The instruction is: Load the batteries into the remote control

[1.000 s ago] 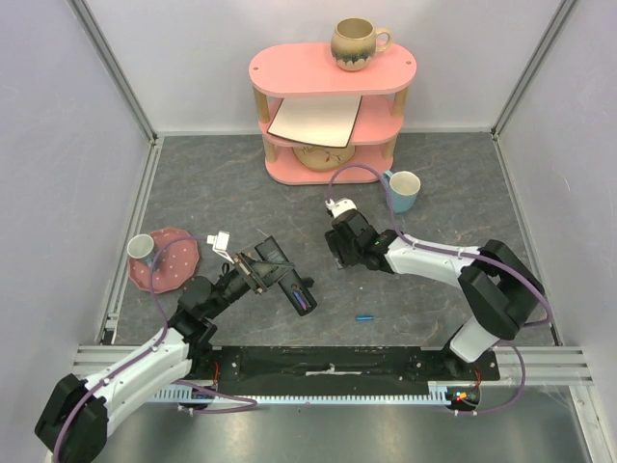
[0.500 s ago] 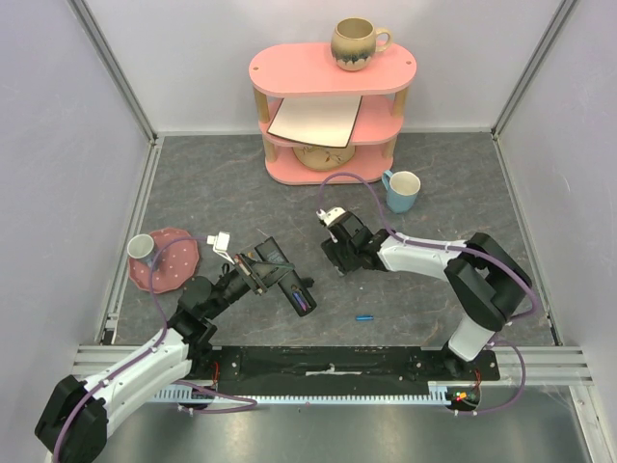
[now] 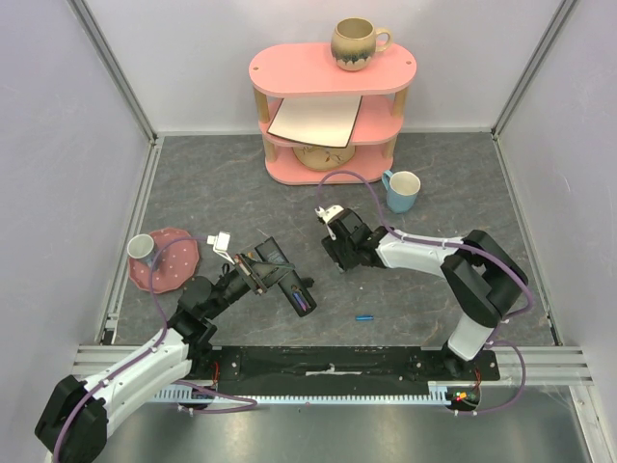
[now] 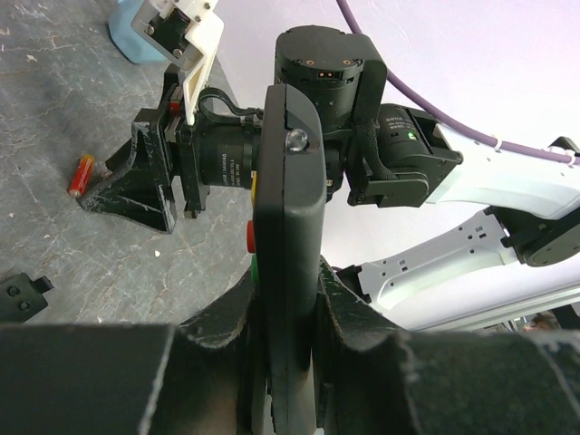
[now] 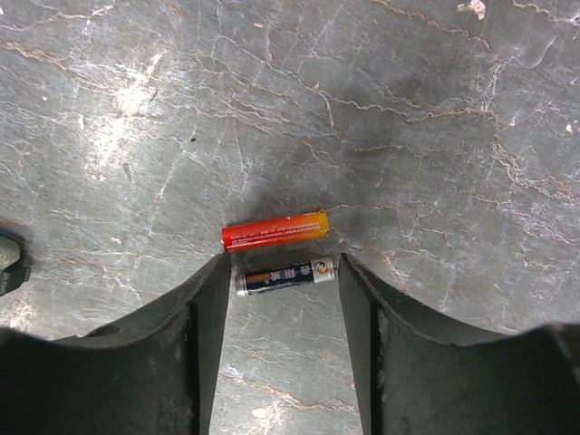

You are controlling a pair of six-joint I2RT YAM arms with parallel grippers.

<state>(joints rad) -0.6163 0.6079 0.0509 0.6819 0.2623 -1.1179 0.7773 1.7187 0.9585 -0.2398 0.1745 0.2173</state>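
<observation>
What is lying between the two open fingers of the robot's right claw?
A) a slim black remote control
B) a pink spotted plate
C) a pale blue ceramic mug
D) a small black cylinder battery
D: the right wrist view shows the small black cylinder battery lying on the grey marbled table between the open fingers of the right gripper, beside an orange-red battery.

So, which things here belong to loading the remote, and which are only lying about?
For the job:
- remote control, clamped in the left gripper
- orange battery and black battery on the table, the black one between the jaws of the open right gripper

Lying about:
- pink shelf, brown mug
- blue mug
- pink plate, small cup
- small blue cylinder
</observation>
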